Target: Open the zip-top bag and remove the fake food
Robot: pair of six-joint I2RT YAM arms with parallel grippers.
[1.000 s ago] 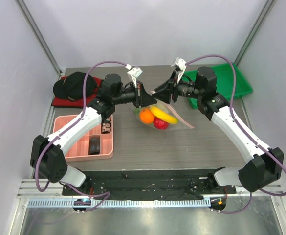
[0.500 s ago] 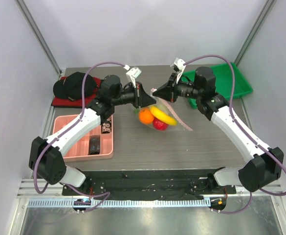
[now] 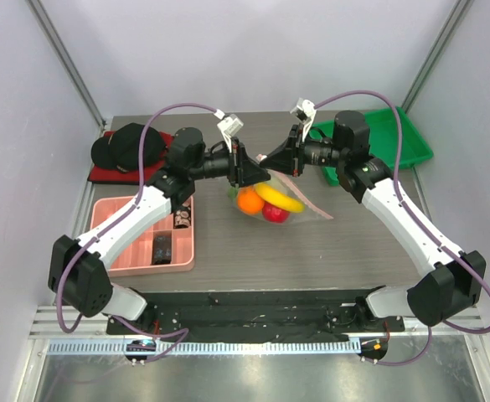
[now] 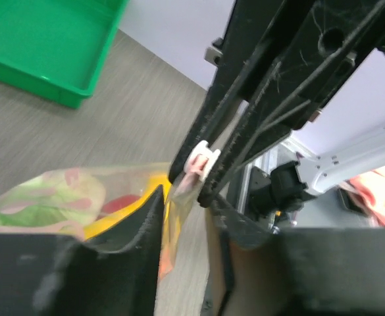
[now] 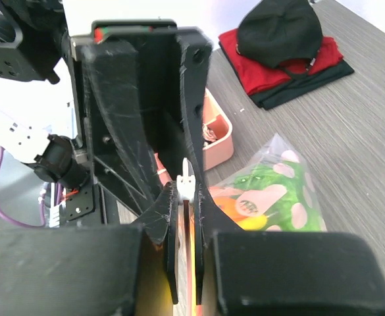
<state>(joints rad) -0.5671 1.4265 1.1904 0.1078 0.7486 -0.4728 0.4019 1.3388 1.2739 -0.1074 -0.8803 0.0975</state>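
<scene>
The zip-top bag [image 3: 305,203] hangs between both grippers above the table, holding an orange [image 3: 250,199], a yellow banana [image 3: 280,198] and a red fruit [image 3: 275,213]. The green cabbage [image 5: 271,181] shows through the plastic in the right wrist view. My right gripper [image 3: 267,157] is shut on the white slider [image 5: 186,186] at the pink zip strip. My left gripper [image 3: 255,172] faces it. Its jaws stand apart with the bag's top edge [image 4: 178,210] between them, just below the slider [image 4: 202,158]. No lemon is visible.
A pink compartment tray [image 3: 115,243] with small dark items lies at the front left. A black cap [image 3: 127,146] on red cloth sits at the back left. A green tray [image 3: 412,142] stands at the back right.
My left gripper has opened a little, and its fingers now straddle the bag's top edge. The right gripper has closed on the slider.
</scene>
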